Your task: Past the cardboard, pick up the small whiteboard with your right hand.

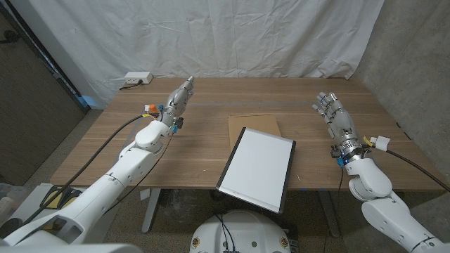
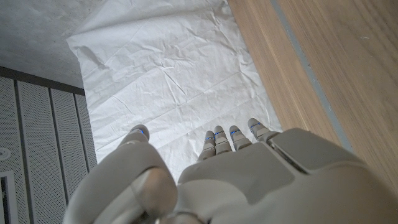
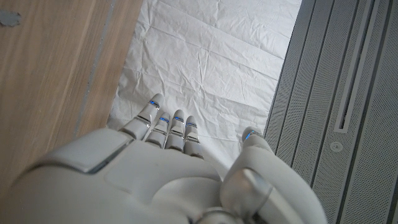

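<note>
Wooden worktop (image 1: pixel 190 151) before a white sheet backdrop (image 1: pixel 232 35), nothing grasped yet.
The small whiteboard (image 1: pixel 256 169) overhangs the near edge, overlapping the cardboard (image 1: pixel 253 125); the right hand (image 1: pixel 336 119), fingers apart and empty, hovers well apart and must reach leftward; the left hand (image 1: pixel 179 97) waits, fingers extended.

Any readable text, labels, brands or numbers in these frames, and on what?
None can be read.
whiteboard: blank, no writing.
cardboard: no print visible.
white box at the table's far edge: too small to tell any marking.
</note>
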Motion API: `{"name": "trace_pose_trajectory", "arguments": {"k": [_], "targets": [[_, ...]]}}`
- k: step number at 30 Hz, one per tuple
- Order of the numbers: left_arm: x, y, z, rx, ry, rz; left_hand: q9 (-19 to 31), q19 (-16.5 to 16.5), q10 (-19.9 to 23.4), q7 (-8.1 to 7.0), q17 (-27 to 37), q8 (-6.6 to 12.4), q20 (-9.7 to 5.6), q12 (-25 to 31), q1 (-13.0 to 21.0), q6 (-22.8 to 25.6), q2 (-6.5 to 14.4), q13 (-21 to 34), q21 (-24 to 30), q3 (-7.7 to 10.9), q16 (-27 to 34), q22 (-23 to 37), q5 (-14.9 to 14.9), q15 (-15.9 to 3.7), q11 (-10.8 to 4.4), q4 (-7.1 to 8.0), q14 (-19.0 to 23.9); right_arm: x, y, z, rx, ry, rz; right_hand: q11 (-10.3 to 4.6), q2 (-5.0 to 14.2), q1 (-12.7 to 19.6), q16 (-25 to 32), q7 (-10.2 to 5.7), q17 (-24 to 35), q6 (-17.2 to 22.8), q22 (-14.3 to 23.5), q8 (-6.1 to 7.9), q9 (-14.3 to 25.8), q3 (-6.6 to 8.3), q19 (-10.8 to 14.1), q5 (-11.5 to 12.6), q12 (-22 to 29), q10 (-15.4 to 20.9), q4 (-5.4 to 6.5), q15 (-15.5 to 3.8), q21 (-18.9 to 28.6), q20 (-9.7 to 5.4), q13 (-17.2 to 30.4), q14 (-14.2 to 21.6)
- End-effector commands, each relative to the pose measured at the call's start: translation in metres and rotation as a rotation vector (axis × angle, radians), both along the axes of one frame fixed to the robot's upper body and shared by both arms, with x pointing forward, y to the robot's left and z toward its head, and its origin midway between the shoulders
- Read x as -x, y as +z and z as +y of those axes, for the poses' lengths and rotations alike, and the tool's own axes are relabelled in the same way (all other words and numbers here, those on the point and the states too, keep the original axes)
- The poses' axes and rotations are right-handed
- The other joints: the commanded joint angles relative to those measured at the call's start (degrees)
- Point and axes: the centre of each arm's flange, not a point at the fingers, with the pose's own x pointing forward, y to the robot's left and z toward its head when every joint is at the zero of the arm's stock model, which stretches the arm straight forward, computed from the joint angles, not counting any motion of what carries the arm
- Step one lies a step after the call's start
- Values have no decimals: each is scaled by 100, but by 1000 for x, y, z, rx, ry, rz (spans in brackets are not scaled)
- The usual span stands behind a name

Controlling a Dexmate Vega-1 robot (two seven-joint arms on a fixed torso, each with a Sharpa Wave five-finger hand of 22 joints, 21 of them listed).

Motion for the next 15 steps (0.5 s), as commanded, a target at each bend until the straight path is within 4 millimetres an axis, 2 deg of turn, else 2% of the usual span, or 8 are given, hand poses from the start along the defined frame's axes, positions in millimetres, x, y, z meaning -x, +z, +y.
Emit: {"name": "trace_pose_trajectory", "arguments": {"k": [1, 15], "targets": [[3, -1, -3, 7, -6, -7, 12, -54, 3, -29, 16, -15, -593, -11, 61, -9, 18, 13, -33, -4, -24, 31, -36, -34, -52, -34, -36, 15, -9, -1, -9, 7, -30, 7, 18, 64, 30, 3, 35, 59, 20, 30, 8, -5, 60, -5, 47, 63, -24, 16, -14, -235, 29, 62], [2, -3, -7, 5, -13, -1, 13, -47, -15, -31, 18, -28, -530, -25, 75, -20, 30, 13, -66, -14, -24, 32, -45, -19, -55, -39, -38, 27, -13, -3, -2, 0, -56, -33, 37, 93, 38, -32, 37, 113, 23, 40, 8, 4, 109, -24, 57, 115, -46, 6, -30, -219, 29, 123]]}}
